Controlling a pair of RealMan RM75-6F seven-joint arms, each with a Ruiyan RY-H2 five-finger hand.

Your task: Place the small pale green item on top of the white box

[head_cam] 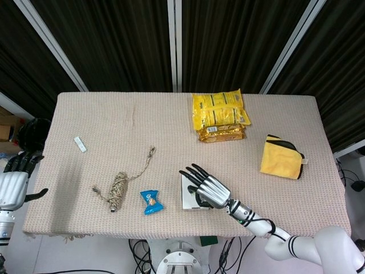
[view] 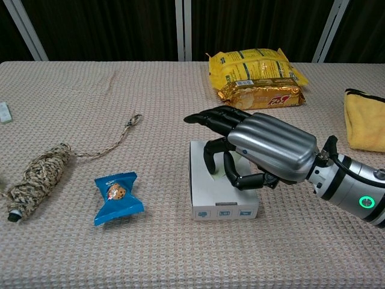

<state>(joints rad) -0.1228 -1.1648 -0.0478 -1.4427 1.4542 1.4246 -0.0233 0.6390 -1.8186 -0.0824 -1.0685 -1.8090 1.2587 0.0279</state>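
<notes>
A robot's right hand (view: 264, 150) hovers low over the white box (view: 222, 205) near the front edge of the cloth-covered table (head_cam: 114, 120), long fingers stretched flat ahead while the thumb and one finger curl down to the box top, a posture that fits setting something small onto a narrow surface without knocking it off. A sliver of the small pale green item (view: 219, 167) shows between those two curled digits, lying on or just above the top of the box; whether the hand is pinching it or has let go cannot be told from either camera, so the placing looks close to done but not confirmed. The chest view alone looks in under the palm and gives that glimpse, along with the printed front face of the box. In the head view the same hand (head_cam: 208, 191) covers most of the box (head_cam: 185, 197) and hides the item entirely, yet that camera alone takes in the left hand (head_cam: 14, 182), hanging off the table's left edge with nothing in it and its thumb held apart, idle because this job needs one hand. Around the work lie a blue sweet wrapper (view: 117, 195) and a bundle of twine (view: 36, 177) to the left, yellow snack bags (head_cam: 219, 114) at the back and a folded yellow cloth (head_cam: 280, 157) to the right, all well apart from the box
</notes>
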